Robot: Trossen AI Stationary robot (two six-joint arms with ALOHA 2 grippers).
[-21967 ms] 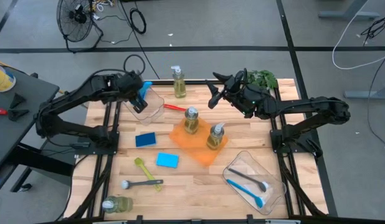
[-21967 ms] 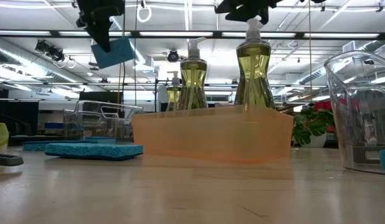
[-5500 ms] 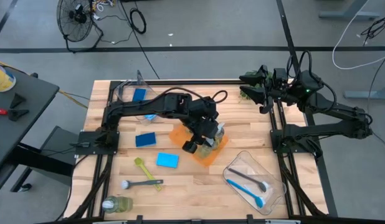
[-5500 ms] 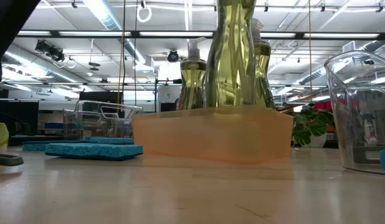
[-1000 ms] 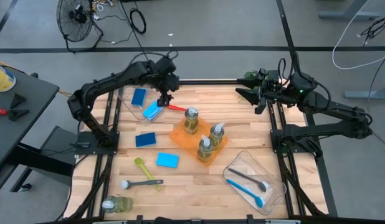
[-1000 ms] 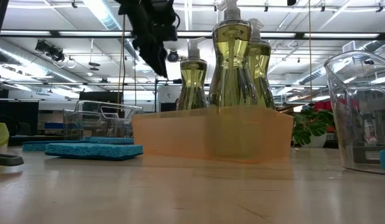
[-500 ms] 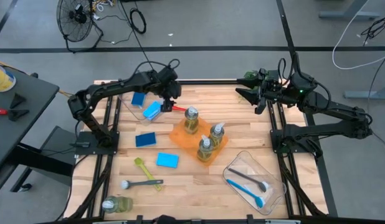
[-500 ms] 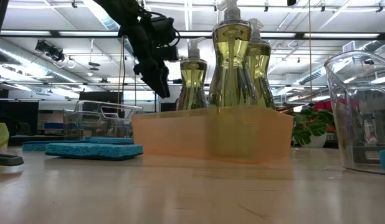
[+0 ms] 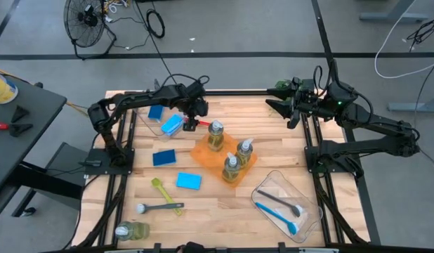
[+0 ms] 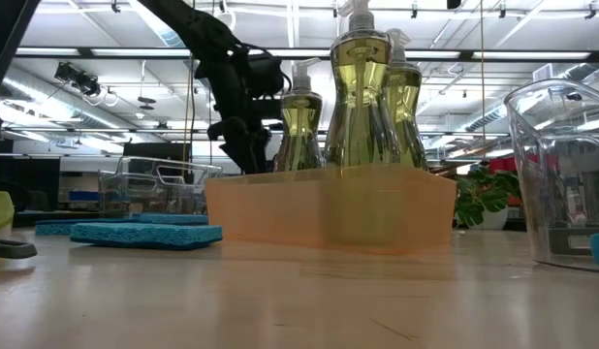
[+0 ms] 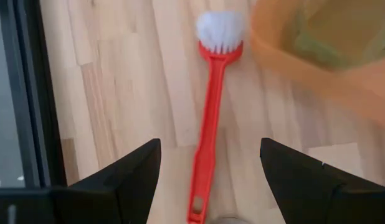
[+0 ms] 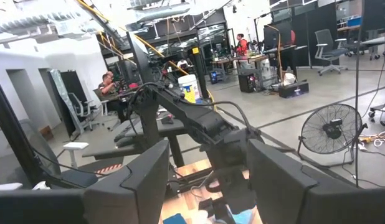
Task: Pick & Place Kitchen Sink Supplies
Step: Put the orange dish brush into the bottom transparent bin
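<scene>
A red brush point(image 11: 208, 124) with white bristles lies flat on the wooden table beside the orange tray point(image 9: 203, 151). My left gripper point(image 11: 209, 149) hovers open just above its handle, one finger on either side, touching nothing; in the high view the left gripper point(image 9: 194, 118) is at the far middle of the table. Three soap bottles point(image 9: 231, 167) stand upright in the tray. One more bottle point(image 9: 131, 230) stands at the near left corner. My right gripper point(image 9: 286, 105) waits open at the far right by the plant point(image 9: 281, 87).
A clear bin point(image 9: 161, 116) at the far left holds two blue sponges. Two more sponges point(image 9: 163, 157) lie left of the tray, with a yellow-green brush point(image 9: 159, 188) and a grey brush point(image 9: 159, 207) nearer. Another clear bin point(image 9: 284, 204) with brushes sits near right.
My left gripper has moved a little toward the table's right edge and down toward the red brush, opening. The brush and bottles have not moved.
</scene>
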